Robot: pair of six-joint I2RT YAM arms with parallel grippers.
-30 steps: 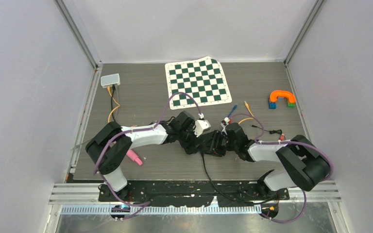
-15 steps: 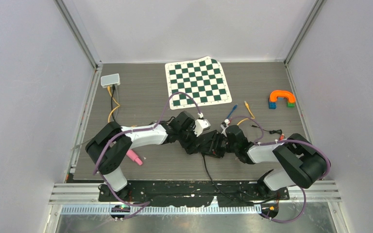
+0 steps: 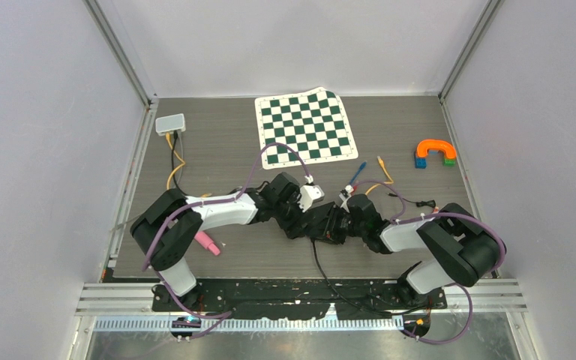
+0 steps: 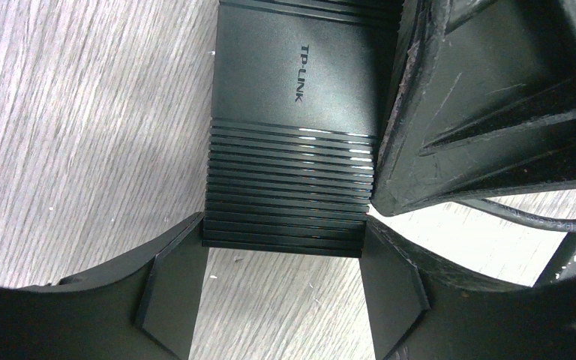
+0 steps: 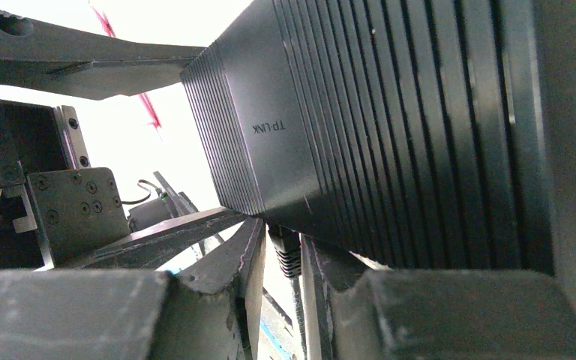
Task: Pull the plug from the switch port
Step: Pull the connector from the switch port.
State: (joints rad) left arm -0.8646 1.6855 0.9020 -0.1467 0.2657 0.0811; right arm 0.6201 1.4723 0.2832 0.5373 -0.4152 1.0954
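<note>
The black TP-Link switch (image 4: 292, 112) lies on the wood-grain table, and my left gripper (image 4: 285, 229) is shut on its near end, one finger pad on each side. In the top view both grippers meet at the switch (image 3: 316, 222) mid-table, the left gripper (image 3: 304, 219) coming from the left and the right gripper (image 3: 331, 225) from the right. The ribbed black plug (image 5: 286, 253) sits in the switch's port at its lower edge. My right gripper (image 5: 283, 259) is shut on the plug, its fingers tight on either side. The plug's black cable (image 3: 320, 262) runs toward the near edge.
A green-and-white chessboard mat (image 3: 305, 127) lies at the back. A small white box (image 3: 170, 124) with cables sits far left, a pink object (image 3: 208, 242) by the left arm. Orange and blue blocks (image 3: 435, 152) are at the far right, and loose cable ends (image 3: 379, 166) lie behind the right arm.
My right gripper's fingers have narrowed onto the plug, and the right arm has edged slightly left toward the switch. The left gripper has kept its hold unchanged.
</note>
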